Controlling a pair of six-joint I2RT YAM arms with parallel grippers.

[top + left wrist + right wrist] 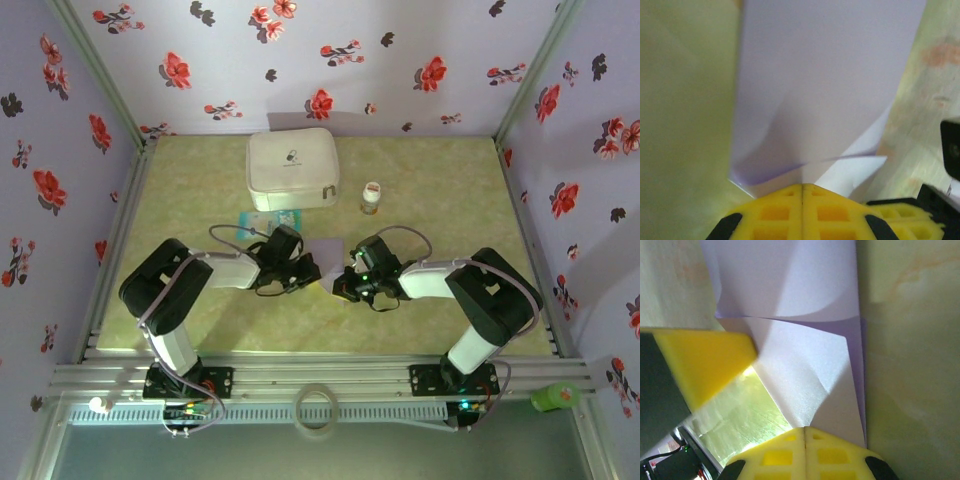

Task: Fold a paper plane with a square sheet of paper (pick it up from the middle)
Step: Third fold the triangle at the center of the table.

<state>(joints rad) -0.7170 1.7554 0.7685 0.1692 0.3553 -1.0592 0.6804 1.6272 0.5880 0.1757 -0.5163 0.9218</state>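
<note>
While both arms meet over the middle of the table (450, 200), you have the square sheet of paper (326, 248) caught between them. The left gripper (305, 272) is on its left side and the right gripper (345, 282) on its right, so neither arm is nearer. In each wrist view the yellow fingers (775, 212) are pressed together with no gap, and the lavender paper comes straight out of the seam, but I judge that only the right may be pinching its near edge, while the left presses along the fold. From either pair of fingertips the sheet runs directly ahead, towards the white zip case (292, 170). A folded flap (805, 370) lies across it, with its crease running crosswise to the fingers. Your next fold depends on that crease line. Both grippers sit close together, side by side, on the same near edge.
</note>
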